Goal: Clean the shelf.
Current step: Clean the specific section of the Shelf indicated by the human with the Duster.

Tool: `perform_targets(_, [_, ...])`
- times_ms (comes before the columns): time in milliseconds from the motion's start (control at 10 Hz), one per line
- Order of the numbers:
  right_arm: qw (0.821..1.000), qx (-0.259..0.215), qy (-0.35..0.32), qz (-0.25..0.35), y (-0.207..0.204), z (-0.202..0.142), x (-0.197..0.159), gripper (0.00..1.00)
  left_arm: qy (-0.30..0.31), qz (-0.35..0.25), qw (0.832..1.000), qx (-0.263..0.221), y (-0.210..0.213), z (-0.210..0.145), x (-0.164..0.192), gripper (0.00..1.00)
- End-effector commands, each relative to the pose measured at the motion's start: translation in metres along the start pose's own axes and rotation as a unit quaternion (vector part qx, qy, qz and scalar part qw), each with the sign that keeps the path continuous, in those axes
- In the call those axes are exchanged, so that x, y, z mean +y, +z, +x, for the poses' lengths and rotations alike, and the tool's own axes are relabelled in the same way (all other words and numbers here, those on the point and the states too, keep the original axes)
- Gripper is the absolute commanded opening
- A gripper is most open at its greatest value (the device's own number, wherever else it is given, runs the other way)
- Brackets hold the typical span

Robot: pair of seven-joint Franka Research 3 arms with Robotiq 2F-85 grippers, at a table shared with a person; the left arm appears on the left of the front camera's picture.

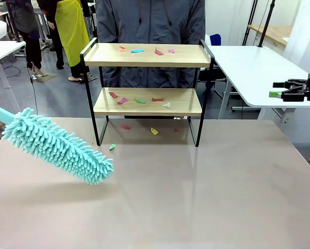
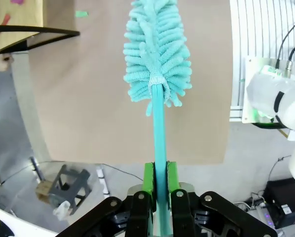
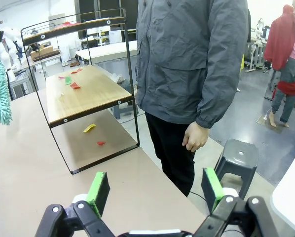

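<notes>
At 12 o'clock in front view, shelf (image 1: 147,55) stands on far part of table (image 1: 196,197), w/ person (image 1: 150,21) right behind it. Paper scraps (image 1: 139,100) lie on both boards, a few more on table under it. Duster (image 1: 56,148) at 9 o'clock, fluffy head slanting toward 4.

R gripper (image 1: 279,89) at 3 o'clock, by white side table (image 1: 248,67).

Left wrist view: L gripper (image 2: 157,180) at 6 o'clock, pads clamped on duster's teal handle, head pointing to 12. Shelf corner at 10-11.

Right wrist view: R gripper at 6, fingers spread wide, nothing btwn them. Shelf at 10, duster at 9, person's hand (image 3: 196,137) hanging at approx. 4.
</notes>
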State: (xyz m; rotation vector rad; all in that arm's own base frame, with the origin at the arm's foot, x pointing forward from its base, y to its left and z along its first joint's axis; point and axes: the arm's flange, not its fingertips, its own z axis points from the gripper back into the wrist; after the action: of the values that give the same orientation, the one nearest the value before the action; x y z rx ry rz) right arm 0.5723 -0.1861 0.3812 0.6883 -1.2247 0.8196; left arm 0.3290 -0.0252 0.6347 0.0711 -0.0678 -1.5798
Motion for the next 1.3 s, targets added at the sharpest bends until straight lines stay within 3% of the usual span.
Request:
perform_targets(0, [1.000,0.004,-0.006,-0.008,-0.0018,0.0092,0.0042,1.00,-0.007,0.005,1.000,-0.001,0.0039,-0.0021,-0.0041,0.13])
perform_targets(1200, [1.000,0.004,-0.006,-0.008,-0.0018,0.0092,0.0042,1.00,-0.007,0.005,1.000,-0.001,0.0039,-0.0021,-0.0041,0.13])
